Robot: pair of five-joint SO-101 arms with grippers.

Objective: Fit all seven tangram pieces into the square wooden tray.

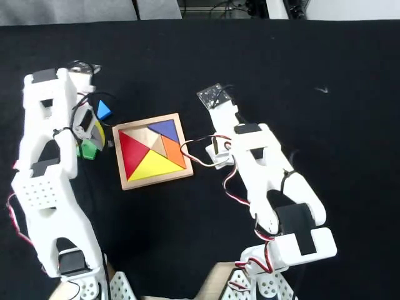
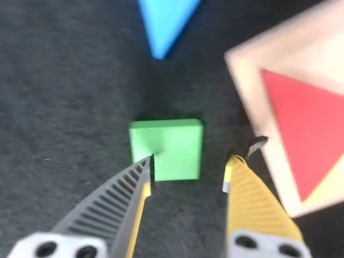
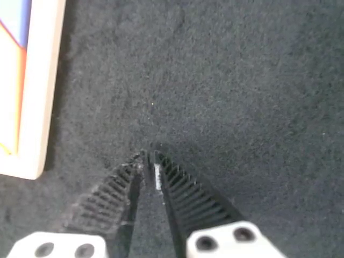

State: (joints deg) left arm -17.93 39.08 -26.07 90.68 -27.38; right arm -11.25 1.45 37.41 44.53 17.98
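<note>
left claw point(image 2: 188, 167): spread wide, holding nothing; one grey ribbed finger point(image 2: 126, 191), one yellow-faced finger point(image 2: 250, 196).
green square wooden block point(image 2: 167, 148): flat on the black cloth point(image 2: 64, 107), just ahead of the left claw's tips. The grey ribbed finger's tip meets its near corner; contact can't be judged. The yellow-faced finger stands just beside it, apart.
block heading: near edge runs across the left claw's opening; equal sides, so no long axis.
light-blue wooden triangle point(image 2: 164, 19): beyond the green block, farther from the left claw, apart from it; one corner points back toward block and claw.
square wooden tray point(image 2: 244, 80): off the yellow-faced finger's side, near it.
count, loose pieces: two, one green block and one light-blue triangle point(image 1: 103, 110).
count, pieces in tray point(image 1: 122, 184): five: red triangle point(image 1: 130, 153), yellow triangle point(image 1: 153, 167), blue triangle point(image 1: 164, 129), orange piece point(image 1: 176, 152), small brownish piece point(image 1: 162, 146); pale wood floor point(image 1: 142, 134) bare beside them.
right claw point(image 3: 150, 161): pressed together, holding nothing, over the cloth; tray rim point(image 3: 43, 80) off to one side, apart.
</note>
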